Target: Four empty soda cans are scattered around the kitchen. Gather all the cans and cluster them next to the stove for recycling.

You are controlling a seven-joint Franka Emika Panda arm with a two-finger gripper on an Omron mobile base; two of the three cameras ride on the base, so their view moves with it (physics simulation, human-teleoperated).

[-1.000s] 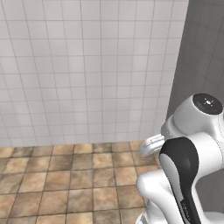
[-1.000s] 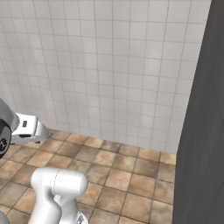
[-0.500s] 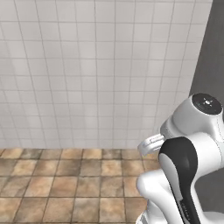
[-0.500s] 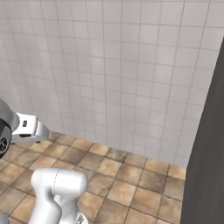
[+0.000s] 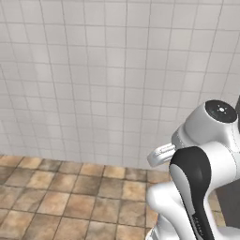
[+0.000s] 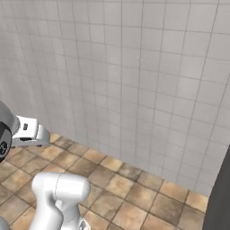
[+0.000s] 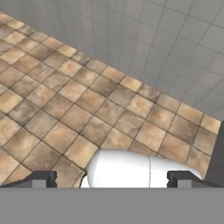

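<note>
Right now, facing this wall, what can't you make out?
- Dark panel: cut off by the right edge in the right base view; what it is can't be told.
- Floor near the base: partly hidden behind the arm in the left base view.
- Gripper: jaws wide apart, nothing between them.

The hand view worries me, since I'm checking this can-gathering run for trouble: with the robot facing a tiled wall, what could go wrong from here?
1. The white tiled wall looms ahead of the base; driving on could bump it.
2. The dark grey vertical panel stands at the right; the folded arm might clip it in a turn.
3. The two-finger gripper is open and empty above the brown tiled floor, with no can or stove nearby, so time may be lost searching.
</note>
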